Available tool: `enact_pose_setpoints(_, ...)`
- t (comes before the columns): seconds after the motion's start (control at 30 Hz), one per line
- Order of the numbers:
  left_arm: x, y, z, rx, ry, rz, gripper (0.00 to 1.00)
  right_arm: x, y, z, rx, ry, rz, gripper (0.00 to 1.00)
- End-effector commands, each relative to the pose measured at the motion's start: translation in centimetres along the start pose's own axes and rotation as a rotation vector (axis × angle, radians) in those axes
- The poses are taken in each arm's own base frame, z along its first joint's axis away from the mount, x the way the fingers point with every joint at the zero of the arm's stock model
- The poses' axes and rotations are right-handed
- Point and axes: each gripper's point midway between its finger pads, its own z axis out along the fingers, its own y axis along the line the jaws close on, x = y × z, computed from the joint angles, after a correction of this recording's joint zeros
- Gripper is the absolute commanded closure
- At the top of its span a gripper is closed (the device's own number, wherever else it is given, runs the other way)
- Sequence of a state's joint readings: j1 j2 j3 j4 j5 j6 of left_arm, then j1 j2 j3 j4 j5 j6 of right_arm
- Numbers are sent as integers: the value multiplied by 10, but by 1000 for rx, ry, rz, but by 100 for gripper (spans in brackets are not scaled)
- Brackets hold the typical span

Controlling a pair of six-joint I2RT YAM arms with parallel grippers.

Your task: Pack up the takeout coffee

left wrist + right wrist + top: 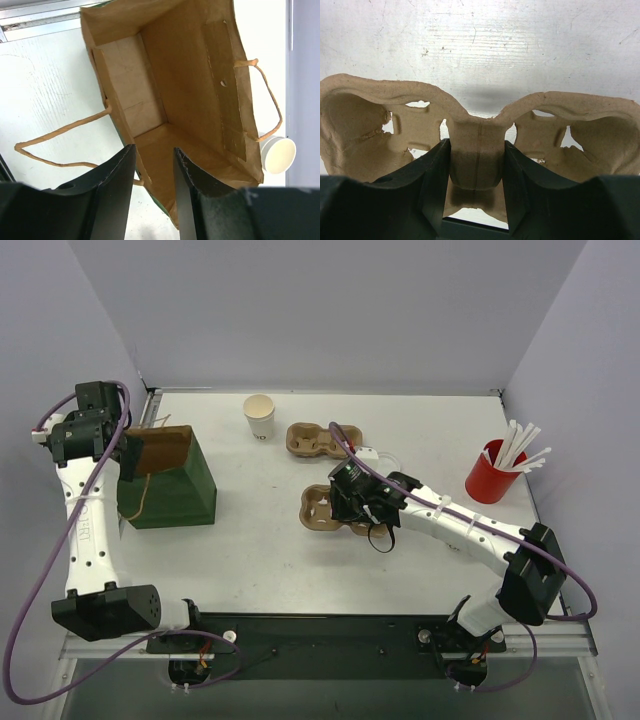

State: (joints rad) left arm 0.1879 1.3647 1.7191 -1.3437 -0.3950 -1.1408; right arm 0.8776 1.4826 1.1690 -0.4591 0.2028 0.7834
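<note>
A white table [250, 560] fills the middle of the top view. In the right wrist view its matte surface shows fine scratches and specks, with a soft bright sheen across the upper part of the frame. Three plain, pale grey-lilac walls box it in: a back wall [320, 310] across the top, and a left wall [40, 330] and a right wall [600, 340] slanting in from the upper corners. A metal rail [105, 648] runs along the table's bottom edge, and the light is even, casting only faint shadows.
</note>
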Motion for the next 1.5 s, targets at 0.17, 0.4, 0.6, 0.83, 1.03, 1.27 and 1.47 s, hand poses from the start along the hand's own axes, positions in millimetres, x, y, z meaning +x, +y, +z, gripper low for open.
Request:
enact_pose_setpoints(0.17, -5, 19, -20, -77, -3, -157, 54, -9, 0, -8, -17, -36, 22, 62)
enact_pose_setpoints(0.4, 4, 34, -16, -109, 9, -158, 54, -7, 1, -7, -26, -31, 26, 63)
enact_pose_setpoints(0.6, 10, 40, -9, -140, 15, -160, 54, -3, -3, -6, -20, -29, 27, 63)
enact_pose_setpoints(0.83, 17, 47, 3, -176, 17, -169, 54, -1, -6, -9, -20, -33, 27, 63)
enact_pose_setpoints(1.03, 15, 44, 10, -177, 11, -158, 54, 3, -10, -7, -9, -28, 23, 63)
enact_pose_setpoints(1.27, 15, 39, 17, -158, 13, -92, 91, 0, -13, -10, -7, -41, 25, 63)
enact_pose_setpoints(1.47, 4, 23, 17, -64, -13, 138, 100, -9, -10, -22, -32, -61, 18, 62)
